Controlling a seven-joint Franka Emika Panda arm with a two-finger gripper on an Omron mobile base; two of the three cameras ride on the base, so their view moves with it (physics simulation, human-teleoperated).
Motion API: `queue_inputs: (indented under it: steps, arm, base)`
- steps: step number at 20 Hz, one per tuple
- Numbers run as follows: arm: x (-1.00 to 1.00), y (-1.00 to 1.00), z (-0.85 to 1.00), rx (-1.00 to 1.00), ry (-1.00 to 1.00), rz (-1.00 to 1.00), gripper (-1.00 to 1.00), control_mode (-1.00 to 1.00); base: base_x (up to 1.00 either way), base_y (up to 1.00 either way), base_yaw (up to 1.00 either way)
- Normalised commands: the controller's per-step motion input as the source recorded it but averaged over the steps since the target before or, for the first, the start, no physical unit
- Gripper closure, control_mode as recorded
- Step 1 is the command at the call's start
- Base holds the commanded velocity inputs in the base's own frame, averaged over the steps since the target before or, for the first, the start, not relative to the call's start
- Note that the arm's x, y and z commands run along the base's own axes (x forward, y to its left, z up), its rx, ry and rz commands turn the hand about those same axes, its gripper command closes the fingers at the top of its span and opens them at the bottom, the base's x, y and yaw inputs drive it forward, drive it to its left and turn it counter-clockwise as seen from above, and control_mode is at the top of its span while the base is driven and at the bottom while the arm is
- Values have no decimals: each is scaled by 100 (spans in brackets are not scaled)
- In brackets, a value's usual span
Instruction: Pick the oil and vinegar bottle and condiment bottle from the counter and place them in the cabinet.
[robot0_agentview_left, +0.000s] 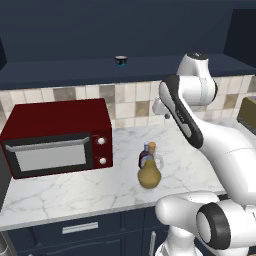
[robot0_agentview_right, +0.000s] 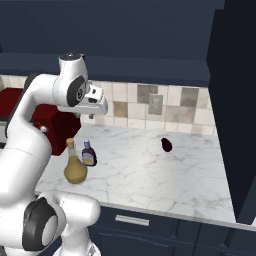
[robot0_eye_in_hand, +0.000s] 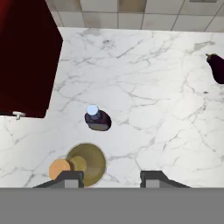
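Note:
The oil and vinegar bottle (robot0_agentview_left: 149, 174) (robot0_agentview_right: 75, 169) (robot0_eye_in_hand: 87, 162), an amber round-bellied flask with a cork, stands upright on the white marble counter (robot0_agentview_left: 70, 190) (robot0_agentview_right: 145, 170). The small dark condiment bottle (robot0_agentview_left: 146, 155) (robot0_agentview_right: 89, 154) (robot0_eye_in_hand: 98, 119) stands just behind it, close by. My gripper (robot0_agentview_left: 165, 113) (robot0_agentview_right: 91, 115) (robot0_eye_in_hand: 110, 178) hangs high above both bottles, pointing down. It is open with nothing between its fingers. The navy cabinet with its long ledge (robot0_agentview_left: 65, 70) (robot0_agentview_right: 150, 70) runs along the wall above.
A red microwave (robot0_agentview_left: 57, 135) (robot0_eye_in_hand: 24, 57) sits on the counter left of the bottles. A dark eggplant (robot0_agentview_right: 166, 144) (robot0_eye_in_hand: 216, 68) lies to the right. A tiny dark cup (robot0_agentview_left: 120, 60) stands on the cabinet ledge. A tall navy panel (robot0_agentview_right: 235, 100) borders the counter's right end.

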Motion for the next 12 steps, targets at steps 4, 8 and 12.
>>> queue_inputs:
  steps: [4,8,12]
  arm:
    - [-11,0,0,0,0,0,-100,-100]
    - [-42,0,0,0,0,3,-100,-100]
    - [-41,0,-6,1,0,9,-100,-100]
  base:
    - [0,0,0]
    - [0,0,0]
    - [0,0,0]
